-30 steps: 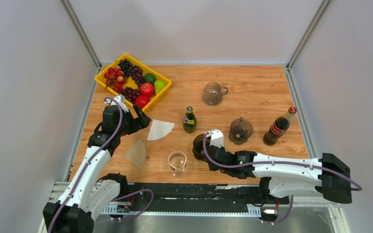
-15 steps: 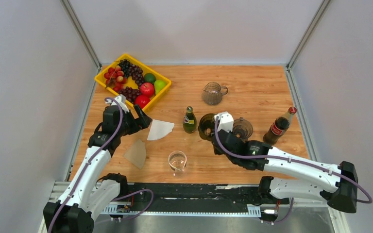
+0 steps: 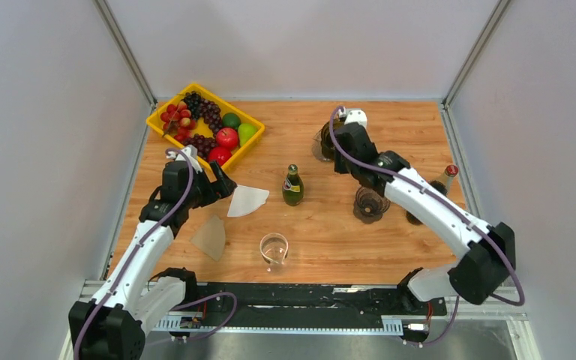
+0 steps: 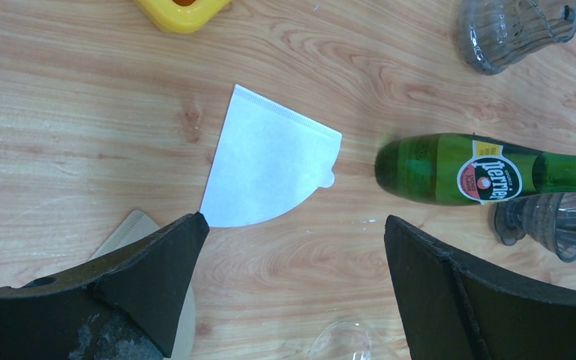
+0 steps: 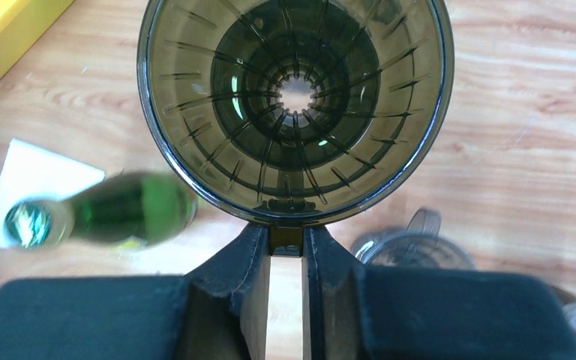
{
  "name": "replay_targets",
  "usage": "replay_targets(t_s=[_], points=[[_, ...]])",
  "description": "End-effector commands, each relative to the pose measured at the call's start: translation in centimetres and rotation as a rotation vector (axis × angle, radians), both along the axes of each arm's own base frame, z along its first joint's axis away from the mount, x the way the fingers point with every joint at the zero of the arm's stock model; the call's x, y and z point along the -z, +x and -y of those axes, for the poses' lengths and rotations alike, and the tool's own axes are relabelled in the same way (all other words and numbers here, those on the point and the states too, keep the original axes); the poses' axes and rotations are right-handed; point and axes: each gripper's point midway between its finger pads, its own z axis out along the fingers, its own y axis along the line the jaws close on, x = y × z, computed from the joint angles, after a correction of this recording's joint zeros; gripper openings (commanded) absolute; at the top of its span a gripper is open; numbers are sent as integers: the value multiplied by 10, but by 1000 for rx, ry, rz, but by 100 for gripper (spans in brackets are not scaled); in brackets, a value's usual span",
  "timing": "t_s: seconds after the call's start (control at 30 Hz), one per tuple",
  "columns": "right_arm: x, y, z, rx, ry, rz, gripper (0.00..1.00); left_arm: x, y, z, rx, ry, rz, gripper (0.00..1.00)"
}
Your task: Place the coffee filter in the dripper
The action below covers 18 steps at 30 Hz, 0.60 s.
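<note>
At table's 10 o'clock, yellow tray (image 3: 244, 148) holds grapes (image 3: 208, 112), apples (image 3: 226, 137) and a lime (image 3: 231, 120). Dripper (image 5: 296, 105) is empty, pinched by its tab in R claw (image 5: 286, 240), up at approx 1 o'clock. White coffee filter (image 4: 266, 169) lies flat on the wood at about 4 o'clock of L claw (image 4: 294, 221), whose fingers are spread wide.
</note>
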Motion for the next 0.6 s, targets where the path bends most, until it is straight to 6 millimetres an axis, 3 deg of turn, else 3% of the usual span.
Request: replay_targets(t_s=[0.0, 0.23, 0.57], points=[[-32, 51, 0, -34, 2, 71, 0, -6, 6, 6, 13, -19, 25, 100], [-18, 101, -8, -103, 10, 21, 0, 0, 4, 5, 12, -8, 6, 100], [-2, 126, -7, -134, -3, -11, 2, 4, 3, 3, 1, 1, -10, 100]])
